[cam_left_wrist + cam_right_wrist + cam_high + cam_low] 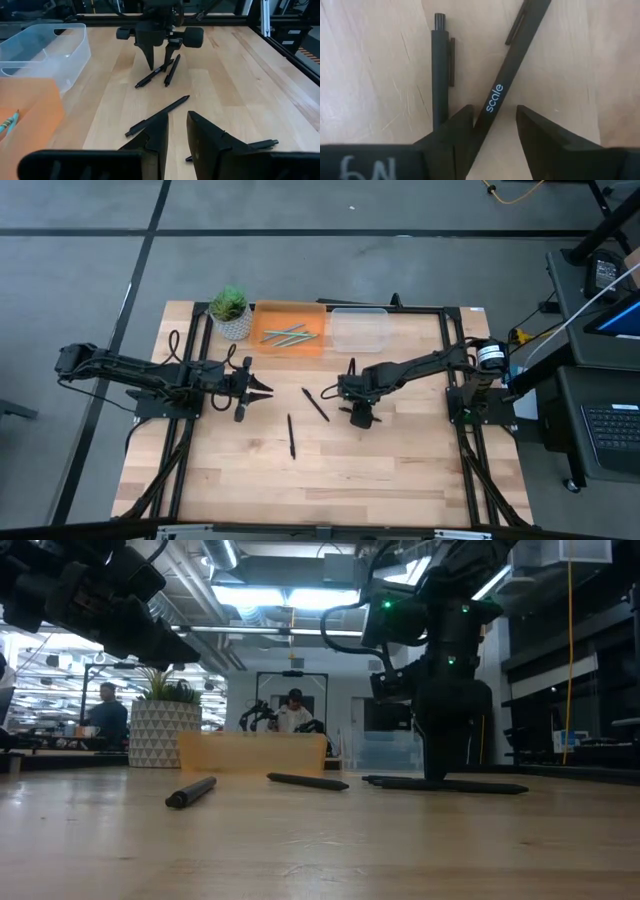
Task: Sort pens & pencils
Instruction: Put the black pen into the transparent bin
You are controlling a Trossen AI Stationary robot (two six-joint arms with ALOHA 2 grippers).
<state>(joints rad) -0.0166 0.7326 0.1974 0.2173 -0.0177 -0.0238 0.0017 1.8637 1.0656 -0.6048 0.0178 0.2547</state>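
Right gripper (494, 131) down at table, fingers narrowly apart astride black pen (512, 65); second pen (440, 75) just beside; left gripper (262, 390) hovering, narrowly open, empty.

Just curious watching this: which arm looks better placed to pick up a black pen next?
The right gripper: its open fingers straddle a black pen on the table. The left gripper hovers farther from any pen.
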